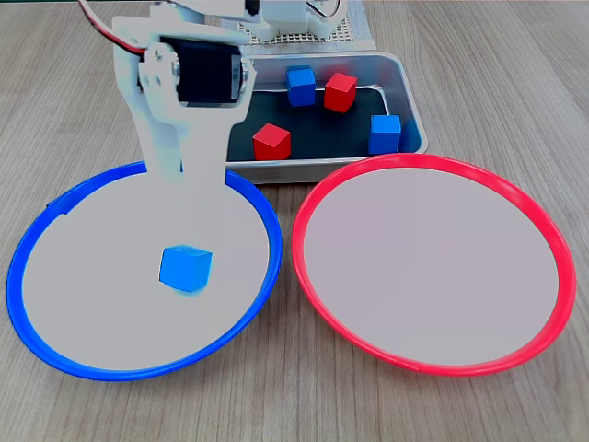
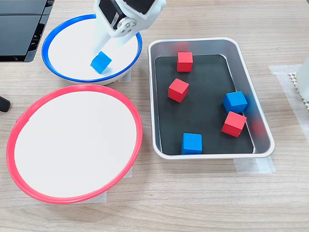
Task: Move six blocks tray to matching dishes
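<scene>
I see the end effector (image 1: 189, 241) hanging over the blue-rimmed dish (image 1: 37, 235), and one blue block (image 1: 185, 268) is inside this dish, a little toward the middle in a fixed view. In the other fixed view the same blue block (image 2: 100, 62) sits just below the white fingers (image 2: 112, 44). I cannot tell if the fingers are apart or together, because they blend with the pale dish centre, and I also cannot tell if they touch the block or are already free of it. My judgement is that the step in hand is the release of the first blue block. To do it well, I would open fully and lift straight up, so a finger does not drag the block or tip it over the rim. The red-rimmed dish (image 2: 137, 145) has nothing in it. The tray (image 2: 207, 42) holds five blocks in that view: a red block (image 2: 184, 61) at the far end, a second red block (image 2: 178, 90) near it, a blue block beside the right wall (image 2: 235, 102), a third red block (image 2: 234, 123) touching or nearly touching it, and a last blue block (image 2: 191, 143) near the near wall. I would leave the tight pair for later, because fingers may push the neighbour. The tabletop (image 2: 203, 203) is pale wood.
</scene>
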Available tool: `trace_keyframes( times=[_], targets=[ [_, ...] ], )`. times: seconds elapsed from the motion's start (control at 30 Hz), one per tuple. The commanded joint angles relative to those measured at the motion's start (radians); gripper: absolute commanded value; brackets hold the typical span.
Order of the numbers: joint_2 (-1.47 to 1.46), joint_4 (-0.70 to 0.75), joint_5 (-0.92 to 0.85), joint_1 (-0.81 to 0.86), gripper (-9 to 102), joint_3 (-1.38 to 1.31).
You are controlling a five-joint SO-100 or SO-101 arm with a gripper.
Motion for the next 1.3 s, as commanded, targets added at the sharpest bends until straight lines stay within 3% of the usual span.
trace_keyframes(
  times=[0.0, 0.27, 0.33, 0.47, 0.6, 0.83, 1.0, 1.13, 1.27],
  targets=[
    [0.075, 0.075, -0.020, -0.005, 1, -0.009],
    [0.411, 0.597, -0.253, 0.023, 0, 0.049],
    [0.482, 0.574, -0.291, 0.028, 1, 0.164],
    [0.515, 0.391, -0.339, 0.023, 16, 0.407],
    [0.480, 0.247, -0.308, -0.023, 18, 0.505],
    [0.419, 0.201, -0.242, -0.107, 18, 0.529],
    [0.393, 0.147, -0.253, -0.115, 0, 0.554],
    [0.413, 0.163, -0.268, -0.118, 0, 0.563],
    [0.459, 0.408, -0.123, -0.195, 0, 0.367]
  ],
)
